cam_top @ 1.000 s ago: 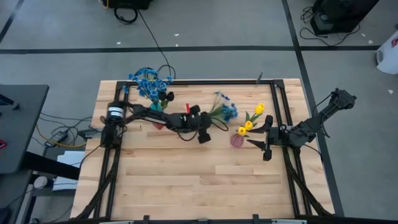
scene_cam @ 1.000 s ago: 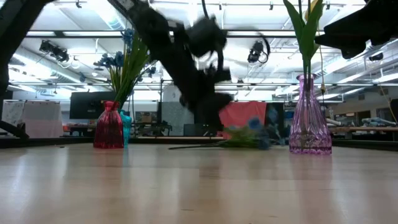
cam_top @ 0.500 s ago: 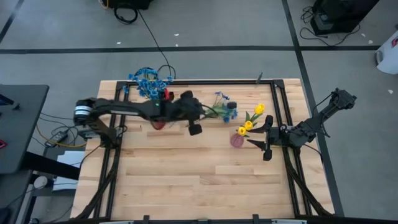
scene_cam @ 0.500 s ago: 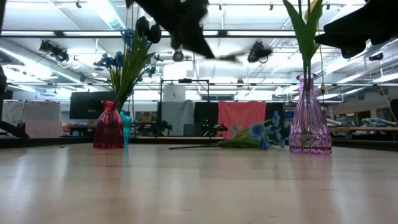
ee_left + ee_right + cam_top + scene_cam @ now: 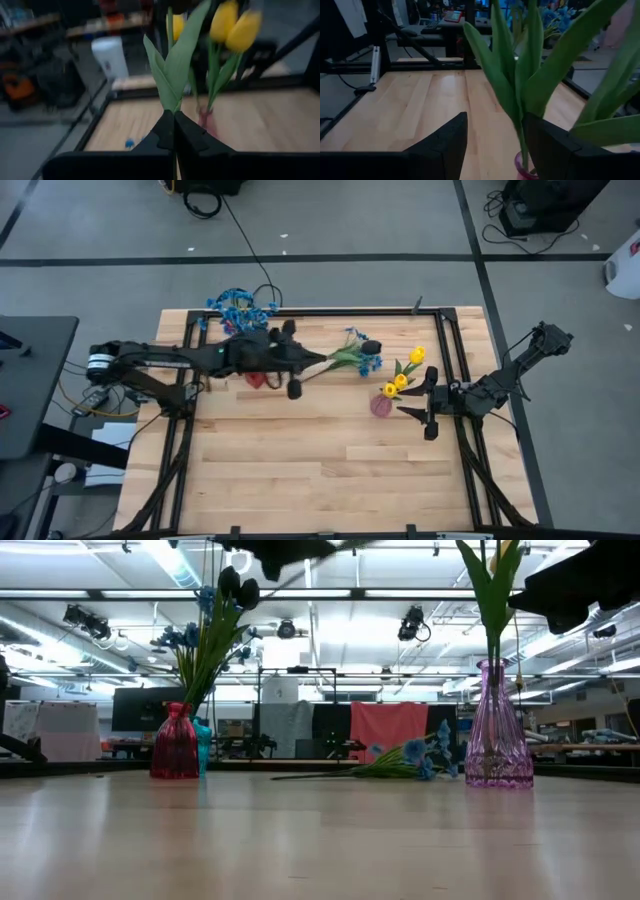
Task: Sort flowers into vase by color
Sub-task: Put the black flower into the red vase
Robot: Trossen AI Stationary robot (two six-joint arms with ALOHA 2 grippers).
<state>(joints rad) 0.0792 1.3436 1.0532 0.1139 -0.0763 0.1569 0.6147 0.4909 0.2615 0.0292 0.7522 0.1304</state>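
Note:
My left gripper hovers high over the table's far middle, shut on a green-stemmed flower whose dark tulip head points toward the table's right. In the left wrist view the shut gripper has the flower's leaves rising past it. A blue-blossom stem lies flat on the table. Yellow tulips stand in the purple vase. My right gripper waits open beside that vase, with the yellow tulips' leaves between its fingers. My left gripper pinches the flower's thin stem, just below the leaves, between its two fingers. The fingers come level from the table's left, along the stem. The flower is lifted clear of the table, lying roughly level, with its dark head out toward the table's right.
A red vase with dark tulips and a blue vase with blue flowers stand at the far left, under my left arm. A black frame rims the table. Bare wood fills the near half.
My left gripper has risen from near the tabletop beside the blue stem, going up out of the low view, and has drawn back toward the table's left. The dark tulip went up with it, lifted clear; the blue stem stayed on the table.

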